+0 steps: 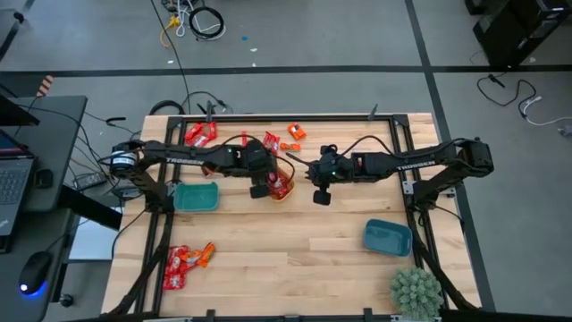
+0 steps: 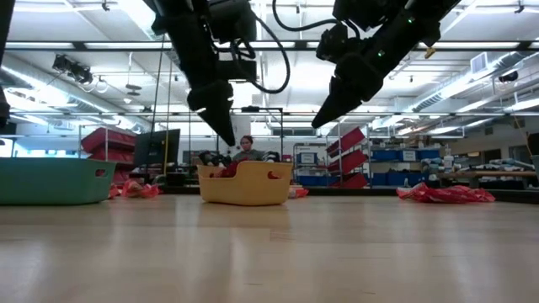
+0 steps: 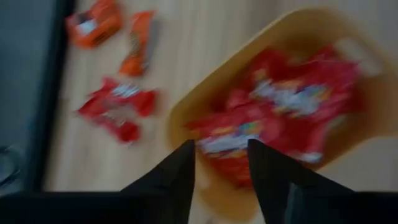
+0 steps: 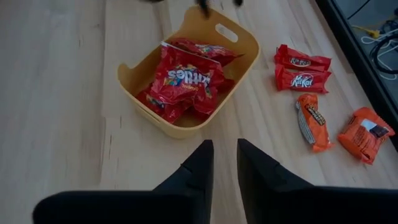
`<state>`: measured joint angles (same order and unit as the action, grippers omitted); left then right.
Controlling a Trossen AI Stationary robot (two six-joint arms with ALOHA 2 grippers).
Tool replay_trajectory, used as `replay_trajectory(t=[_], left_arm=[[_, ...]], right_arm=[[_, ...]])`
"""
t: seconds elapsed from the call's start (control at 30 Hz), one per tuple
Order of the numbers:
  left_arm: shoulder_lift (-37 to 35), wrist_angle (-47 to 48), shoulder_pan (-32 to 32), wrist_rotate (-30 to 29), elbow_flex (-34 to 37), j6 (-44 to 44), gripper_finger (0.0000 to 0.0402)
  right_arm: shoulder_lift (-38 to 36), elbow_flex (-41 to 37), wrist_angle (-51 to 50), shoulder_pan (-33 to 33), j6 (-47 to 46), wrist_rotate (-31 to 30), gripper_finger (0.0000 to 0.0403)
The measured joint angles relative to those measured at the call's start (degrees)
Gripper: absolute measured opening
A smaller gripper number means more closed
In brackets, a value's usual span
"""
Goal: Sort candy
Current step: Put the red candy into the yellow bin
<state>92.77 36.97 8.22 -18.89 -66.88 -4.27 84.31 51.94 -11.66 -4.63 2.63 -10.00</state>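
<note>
Robotics lab: storage racks, ceiling strip lights.

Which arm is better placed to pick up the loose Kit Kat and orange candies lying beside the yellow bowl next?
Probably the right. The right pincer hangs empty, facing the red Kit Kat candies and orange candies beside the yellow bowl. The left pincer hangs over the bowl itself.

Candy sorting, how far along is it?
Partly done: red packs fill the yellow bowl. Both pincers hover empty, the left above it, the right beside it. Left to sort: loose candy beside the bowl, plus piles near the table's edges. The teal bowl looks empty.
</note>
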Motion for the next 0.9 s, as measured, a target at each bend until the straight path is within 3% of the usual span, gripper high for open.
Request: replay_trajectory(t=[0.2,0.27,0.53,0.73,0.9], left_arm=[[-4.28,6.10,4.38,-1.27,1.74,1.96,0.0025],[-6.93,8.09,7.11,-1.27,3.54,3.76,0.0009],[-16.59,14.09,21.61,-0.77,11.00,6.36,0.0003],[-15.67,19.63,32.72,0.30,12.60,4.72,0.0005],[-13.61,21.48,37.70,-0.44,12.88,1.86,0.0037]], right_arm=[[0.07,-1.38,2.41,-0.02,1.92,0.97,0.0021],[0.07,-1.97,3.71,-0.02,2.03,1.24,0.0006],[0.07,-4.02,8.87,-0.02,1.62,2.54,0.0020],[0.07,-4.09,10.38,-0.02,1.92,2.68,0.0019],[0.07,-4.09,10.59,-0.02,2.05,2.75,0.0025]])
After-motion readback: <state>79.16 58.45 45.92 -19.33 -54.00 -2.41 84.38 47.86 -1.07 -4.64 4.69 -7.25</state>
